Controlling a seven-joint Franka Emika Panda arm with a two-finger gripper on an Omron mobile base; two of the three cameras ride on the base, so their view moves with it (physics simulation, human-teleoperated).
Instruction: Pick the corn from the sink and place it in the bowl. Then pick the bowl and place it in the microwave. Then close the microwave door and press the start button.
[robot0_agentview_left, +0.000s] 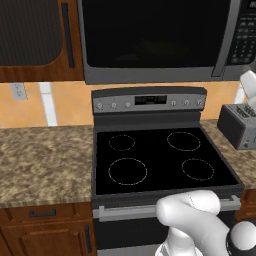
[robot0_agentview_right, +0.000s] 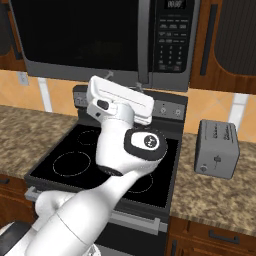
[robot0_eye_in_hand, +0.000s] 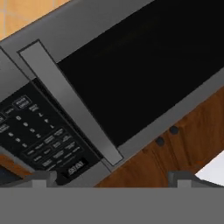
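The microwave (robot0_agentview_right: 105, 40) hangs above the stove (robot0_agentview_left: 160, 160), its dark door (robot0_eye_in_hand: 144, 61) shut, right in front of the gripper (robot0_eye_in_hand: 111, 177). The gripper is spread wide, holding nothing. The dark glass hides the inside.

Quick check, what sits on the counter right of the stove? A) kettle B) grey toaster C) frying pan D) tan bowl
B: a grey toaster with top slots stands on the granite counter just right of the black glass-top stove, below the microwave.
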